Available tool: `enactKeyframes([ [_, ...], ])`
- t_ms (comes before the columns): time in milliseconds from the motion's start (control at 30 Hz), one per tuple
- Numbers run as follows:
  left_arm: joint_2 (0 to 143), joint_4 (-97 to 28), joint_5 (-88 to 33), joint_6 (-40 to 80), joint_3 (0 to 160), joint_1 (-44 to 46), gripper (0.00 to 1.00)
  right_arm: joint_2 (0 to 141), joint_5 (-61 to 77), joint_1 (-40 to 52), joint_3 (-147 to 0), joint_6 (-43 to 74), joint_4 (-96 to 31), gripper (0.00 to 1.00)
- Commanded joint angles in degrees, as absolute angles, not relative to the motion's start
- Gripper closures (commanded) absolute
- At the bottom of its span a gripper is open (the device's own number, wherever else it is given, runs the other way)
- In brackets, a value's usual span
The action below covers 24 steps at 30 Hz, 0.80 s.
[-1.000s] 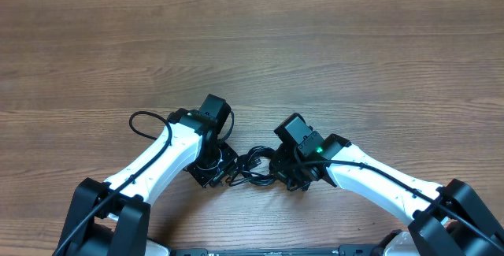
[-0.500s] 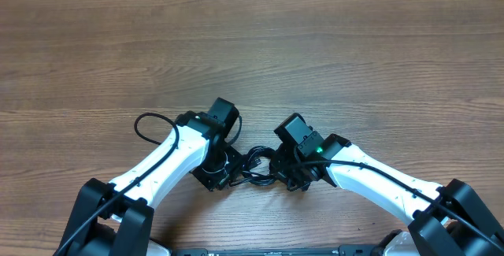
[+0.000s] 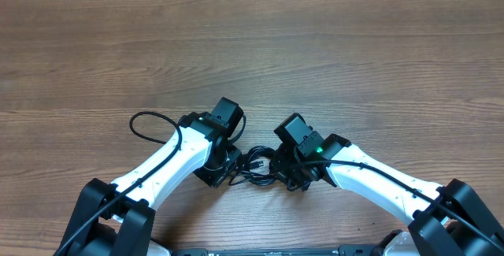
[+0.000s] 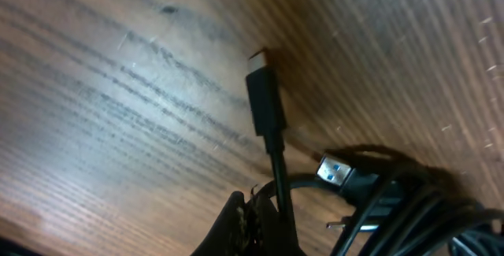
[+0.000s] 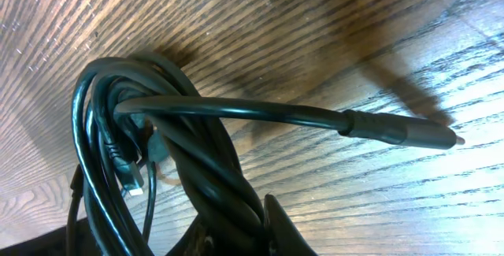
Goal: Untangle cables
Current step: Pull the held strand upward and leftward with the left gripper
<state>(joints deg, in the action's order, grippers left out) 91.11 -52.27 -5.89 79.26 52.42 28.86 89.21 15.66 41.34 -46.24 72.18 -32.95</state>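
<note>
Wood tbl; L+R jaws clamp cables.

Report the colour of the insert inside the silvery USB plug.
Blue, inside the silvery USB plug. The left wrist view shows it best.

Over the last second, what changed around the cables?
The left gripper slid right, toward the cables, and closed, apparently on the strand just behind the black plug. The right gripper kept its hold on the cables without moving. The cables stayed in place, still coiled together.
</note>
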Motion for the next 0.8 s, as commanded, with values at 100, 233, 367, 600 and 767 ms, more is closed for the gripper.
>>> enactKeyframes([
  [100, 91.0, -52.0, -3.2, 83.7, 51.8, 29.0, 0.91, 89.4, 15.5, 41.4, -46.2, 71.9, -32.7, 0.87],
  [233, 91.0, -52.0, -4.7, 83.8, 51.8, 29.0, 0.85, 89.4, 15.5, 41.4, -46.2, 71.9, -32.7, 0.87],
  [367, 91.0, -51.9, -7.6, 83.8, 51.8, 29.0, 0.83, 89.4, 15.5, 41.4, -46.2, 71.9, -32.7, 0.87],
  [600, 91.0, -52.6, -8.6, 83.8, 51.8, 29.0, 0.78, 89.4, 15.5, 41.4, -46.2, 71.9, -32.7, 0.87],
  [767, 91.0, -53.6, -8.6, 83.9, 51.8, 29.4, 0.76, 89.4, 15.5, 41.4, -46.2, 71.9, -32.7, 0.87],
])
